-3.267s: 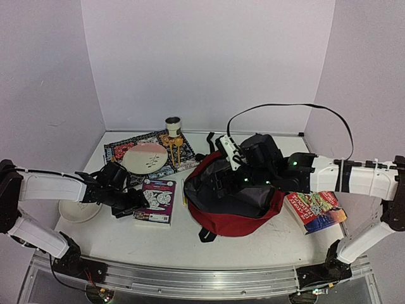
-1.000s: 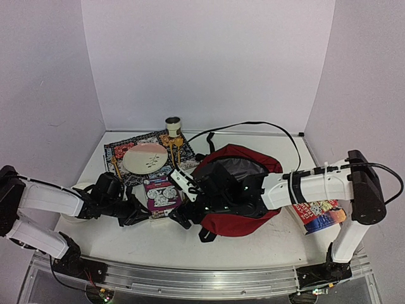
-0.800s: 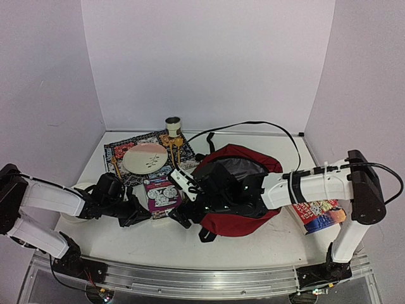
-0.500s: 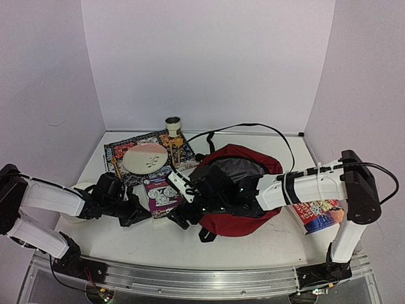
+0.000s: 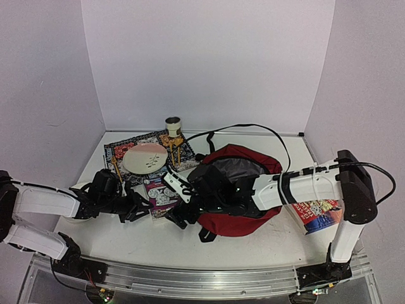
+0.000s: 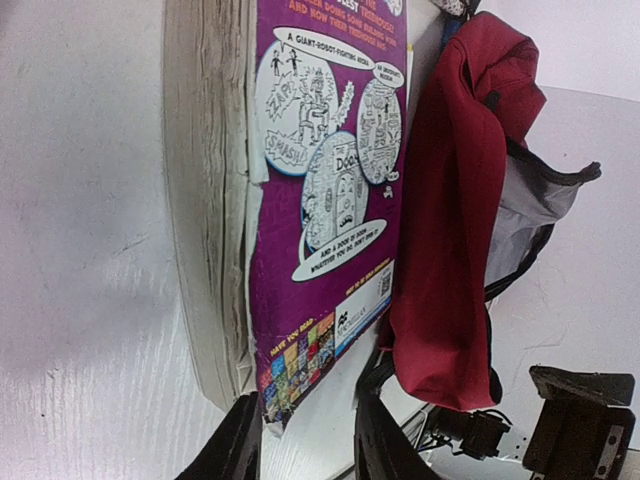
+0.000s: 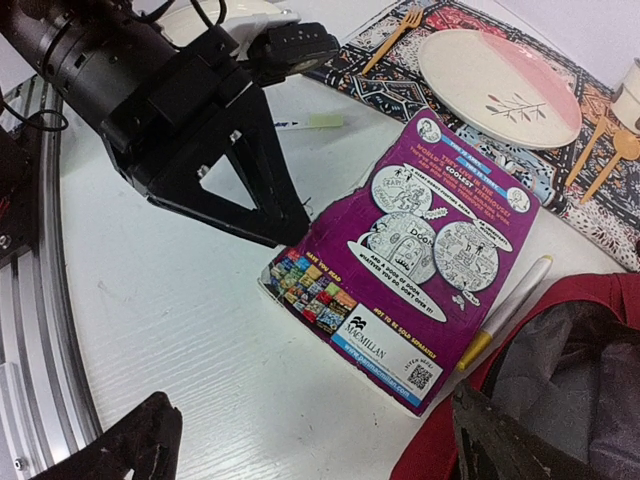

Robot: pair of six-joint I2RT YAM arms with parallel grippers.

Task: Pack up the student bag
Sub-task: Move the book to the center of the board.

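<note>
The student bag (image 5: 243,154) is a dark-red backpack lying open at mid-table, with its grey lining (image 7: 560,370) showing. A purple comic-cover book (image 5: 161,193) lies flat just left of it, and the bag's red side (image 6: 450,250) lies a narrow gap away from the book (image 6: 320,200). My left gripper (image 5: 140,206) sits low at the book's near-left corner. Its fingers (image 6: 240,445) stand a little apart around that corner without pinching it. My right gripper (image 5: 179,216) reaches across the bag and hovers wide open (image 7: 320,445) over the book's near edge (image 7: 400,280), holding nothing.
A yellow-and-white pen (image 7: 510,310) lies between book and bag. Behind are a patterned placemat (image 5: 123,151), a pink-and-white plate (image 5: 145,158), wooden cutlery (image 5: 175,150) and a cup (image 5: 173,125). A white dish (image 5: 76,190) sits far left, and a second book (image 5: 319,212) right of the bag.
My left gripper's fingers have shut at the book's corner and parted again. My right gripper has crept left over the book's near edge.
</note>
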